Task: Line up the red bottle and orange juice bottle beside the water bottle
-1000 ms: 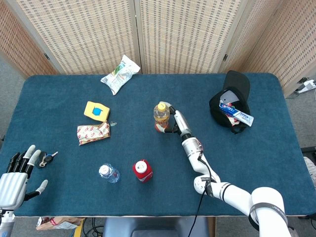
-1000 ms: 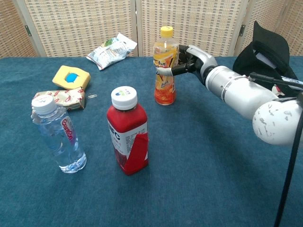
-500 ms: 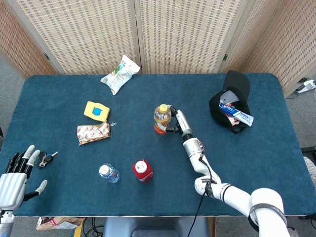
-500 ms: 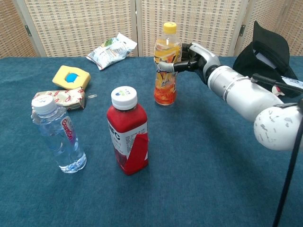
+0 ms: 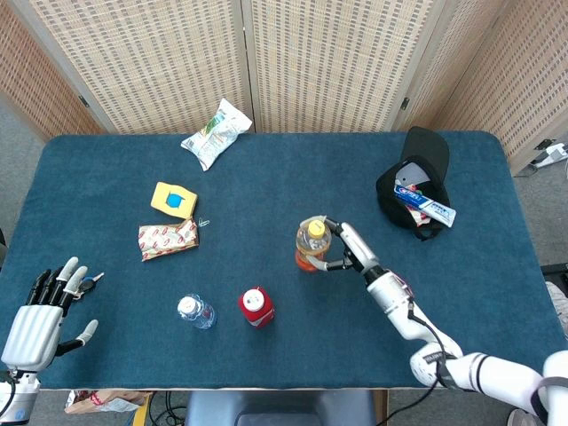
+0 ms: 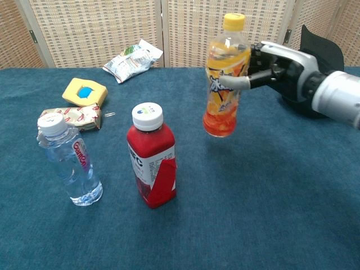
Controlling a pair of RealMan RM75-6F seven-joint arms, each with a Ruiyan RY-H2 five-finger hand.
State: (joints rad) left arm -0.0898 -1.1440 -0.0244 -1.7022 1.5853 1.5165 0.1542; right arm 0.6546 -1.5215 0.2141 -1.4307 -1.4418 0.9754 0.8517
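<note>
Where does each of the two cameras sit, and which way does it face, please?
Head view: high above the near table edge, looking steeply down; left hand open, right hand on the orange juice bottle.
Chest view: low at the near edge, looking level across; only the right hand.
Shared: orange juice bottle, red bottle, water bottle.

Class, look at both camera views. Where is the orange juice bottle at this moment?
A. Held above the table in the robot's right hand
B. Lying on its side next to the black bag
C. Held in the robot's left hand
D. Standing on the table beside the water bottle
A. The right hand grips the orange juice bottle, whose base hangs above the blue table, apart from the red bottle.
</note>
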